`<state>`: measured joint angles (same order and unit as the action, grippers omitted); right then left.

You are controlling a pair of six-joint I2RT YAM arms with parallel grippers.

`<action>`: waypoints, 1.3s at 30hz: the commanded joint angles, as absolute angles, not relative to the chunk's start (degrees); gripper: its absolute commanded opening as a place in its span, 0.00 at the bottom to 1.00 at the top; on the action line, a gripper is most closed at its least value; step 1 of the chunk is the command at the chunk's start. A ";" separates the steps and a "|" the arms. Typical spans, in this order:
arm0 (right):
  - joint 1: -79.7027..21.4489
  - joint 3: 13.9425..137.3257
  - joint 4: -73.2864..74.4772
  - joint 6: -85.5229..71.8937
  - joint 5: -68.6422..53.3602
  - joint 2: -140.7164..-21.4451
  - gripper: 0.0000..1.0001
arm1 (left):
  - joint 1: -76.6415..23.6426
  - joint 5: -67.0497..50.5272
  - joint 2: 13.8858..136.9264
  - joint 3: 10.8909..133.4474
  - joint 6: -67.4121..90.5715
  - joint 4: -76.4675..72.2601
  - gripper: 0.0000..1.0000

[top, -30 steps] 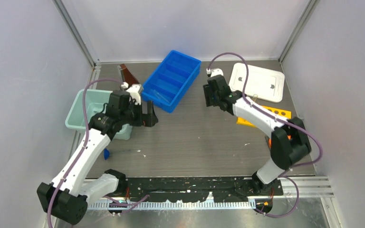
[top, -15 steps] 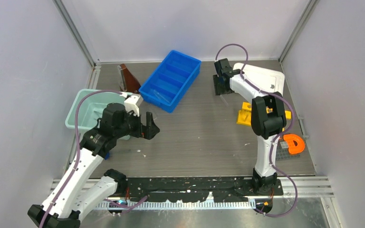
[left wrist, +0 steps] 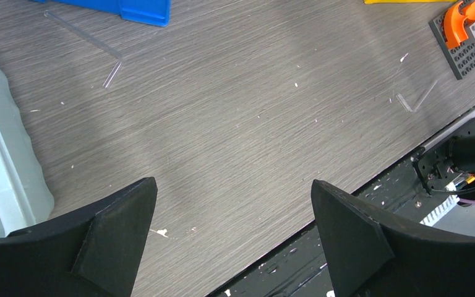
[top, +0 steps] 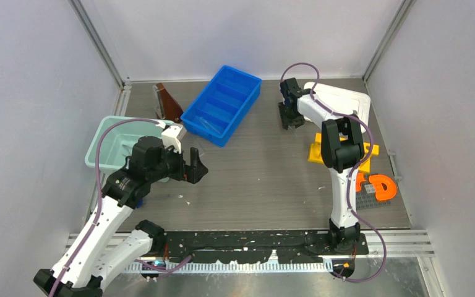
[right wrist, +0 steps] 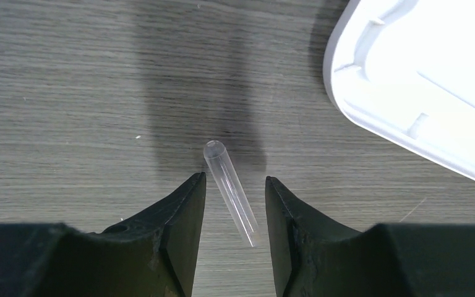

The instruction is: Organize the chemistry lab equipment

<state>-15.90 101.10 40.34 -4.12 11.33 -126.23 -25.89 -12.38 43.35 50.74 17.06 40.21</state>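
A short clear glass tube lies on the wooden table between the fingers of my right gripper. The jaws stand on either side of it with a small gap on each side, so the gripper is open and grips nothing. That gripper is low at the back of the table, just left of the white lid. My left gripper hangs wide open over bare table. Thin clear glass rods lie near the blue bin and near the front rail. The yellow holed rack sits partly behind the right arm.
A blue divided bin stands at the back centre, with a brown flask-shaped item to its left. A pale green tub is at the left edge. An orange piece on a grey studded plate lies at the right. Walls enclose three sides.
My right arm swung back toward the white lid and came down over the glass tube, its jaws narrowing. The left arm moved only a little toward the front, still open.
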 commanded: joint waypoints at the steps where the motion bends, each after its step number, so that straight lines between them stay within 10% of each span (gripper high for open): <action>1: -15.83 103.70 41.12 -2.49 9.96 -127.32 0.45 | -26.15 -11.23 42.39 51.42 15.57 39.90 1.00; 17: -15.83 100.69 39.80 -4.86 6.08 -124.84 0.20 | -26.10 -11.48 42.39 49.89 15.85 37.89 0.97; 39: -21.63 73.24 17.41 -31.67 -13.71 -89.41 0.17 | -26.11 -24.88 49.13 48.79 31.75 24.39 0.79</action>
